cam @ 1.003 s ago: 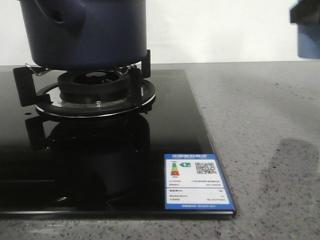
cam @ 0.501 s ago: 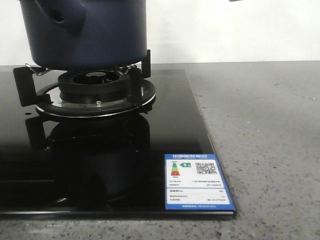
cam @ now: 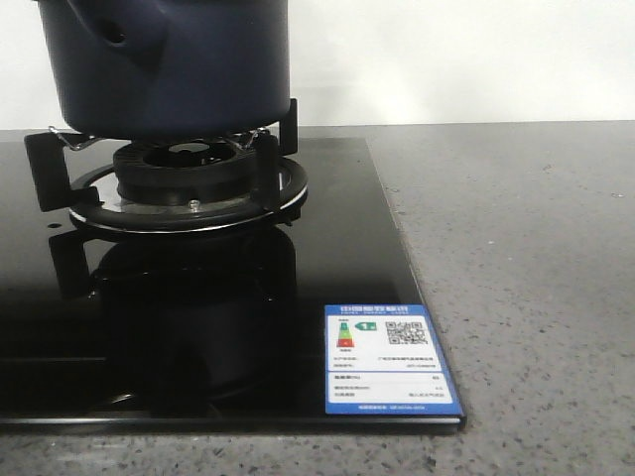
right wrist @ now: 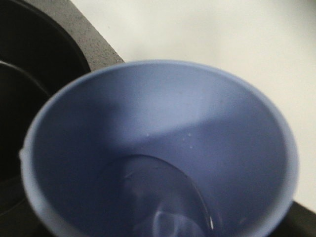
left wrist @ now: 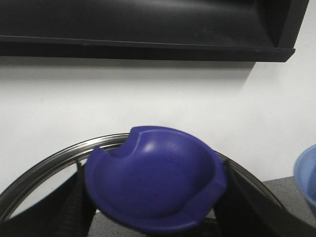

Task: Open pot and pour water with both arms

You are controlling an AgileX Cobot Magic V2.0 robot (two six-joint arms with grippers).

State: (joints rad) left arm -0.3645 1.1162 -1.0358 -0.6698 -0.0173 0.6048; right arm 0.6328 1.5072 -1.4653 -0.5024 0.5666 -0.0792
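The dark navy pot [cam: 169, 69] stands on the gas burner [cam: 189, 183] at the far left of the front view; its top is cut off. Neither gripper shows there. In the left wrist view my left gripper [left wrist: 155, 212] is shut on the lid's blue-purple knob [left wrist: 153, 177], with black fingers [left wrist: 69, 207] on both sides, and the lid's metal rim [left wrist: 49, 160] is held up before the white wall. In the right wrist view a light blue cup [right wrist: 163, 123] with water [right wrist: 163, 202] fills the frame and hides my right gripper's fingers. The cup's edge also shows in the left wrist view [left wrist: 307, 177].
The black glass hob [cam: 347, 228] carries a blue and white energy label [cam: 387, 359] at its front right corner. Grey stone countertop [cam: 526, 278] lies to the right. A dark hood [left wrist: 148, 29] hangs above the lid. A dark round shape [right wrist: 29, 74] lies beside the cup.
The light blue cup, held at the front view's upper right edge a second ago, has risen out of that view. The pot has not moved.
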